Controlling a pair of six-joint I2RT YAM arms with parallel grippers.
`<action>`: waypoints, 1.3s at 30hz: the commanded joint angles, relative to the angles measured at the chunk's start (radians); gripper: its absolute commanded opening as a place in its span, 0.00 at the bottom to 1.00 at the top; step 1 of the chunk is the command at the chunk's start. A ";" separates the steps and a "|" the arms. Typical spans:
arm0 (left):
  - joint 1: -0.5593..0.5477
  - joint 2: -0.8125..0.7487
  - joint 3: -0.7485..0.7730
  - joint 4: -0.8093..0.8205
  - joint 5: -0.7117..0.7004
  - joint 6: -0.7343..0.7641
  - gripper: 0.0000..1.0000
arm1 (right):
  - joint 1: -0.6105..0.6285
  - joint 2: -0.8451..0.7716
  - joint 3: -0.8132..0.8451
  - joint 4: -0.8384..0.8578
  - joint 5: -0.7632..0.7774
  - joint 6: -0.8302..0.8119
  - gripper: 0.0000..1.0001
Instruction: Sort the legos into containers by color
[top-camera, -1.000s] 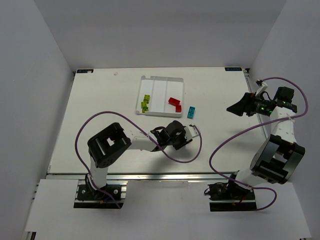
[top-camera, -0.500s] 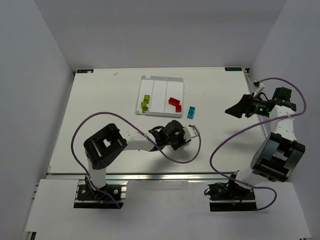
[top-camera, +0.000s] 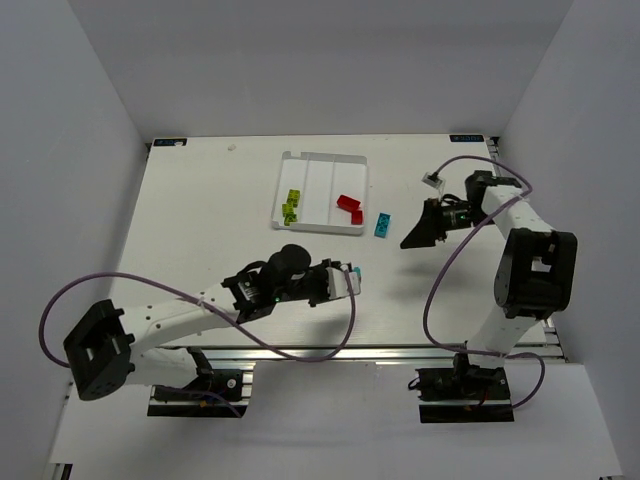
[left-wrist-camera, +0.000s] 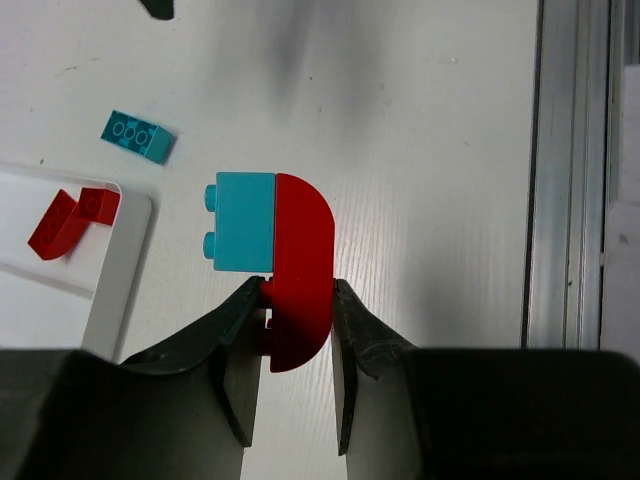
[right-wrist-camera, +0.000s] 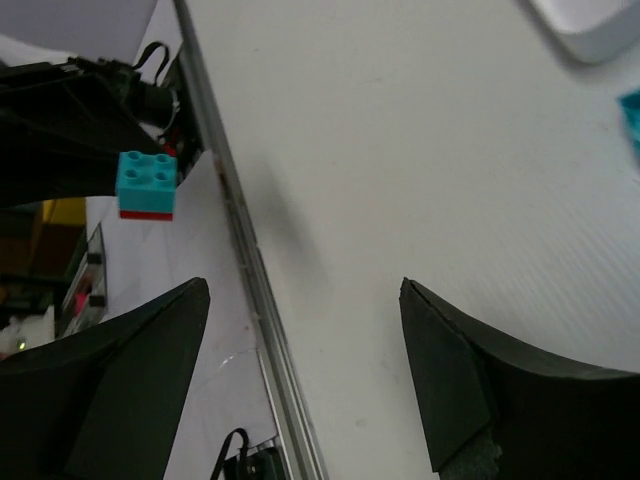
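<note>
A red brick (left-wrist-camera: 300, 240), cyan brick (left-wrist-camera: 245, 222) attached, is being clamped within the left pincer (left-wrist-camera: 295, 288); the right pincer (right-wrist-camera: 305, 290) is being held wide open, empty.

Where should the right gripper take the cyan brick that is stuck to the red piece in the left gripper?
Probably across the cyan brick's two plain side faces, coming from beyond the left gripper's fingertips. That gripper is shut on the red piece, so the brick juts out free; its studs face sideways, away from the red.
</note>
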 joint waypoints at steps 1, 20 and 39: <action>-0.005 -0.066 -0.064 -0.021 0.021 0.087 0.01 | 0.118 -0.014 0.070 -0.068 -0.080 0.031 0.84; -0.005 0.003 0.007 -0.007 -0.045 0.142 0.01 | 0.419 0.075 0.074 0.031 -0.050 0.216 0.89; -0.005 0.031 0.007 0.055 -0.049 0.138 0.02 | 0.490 0.100 0.074 0.052 -0.024 0.233 0.61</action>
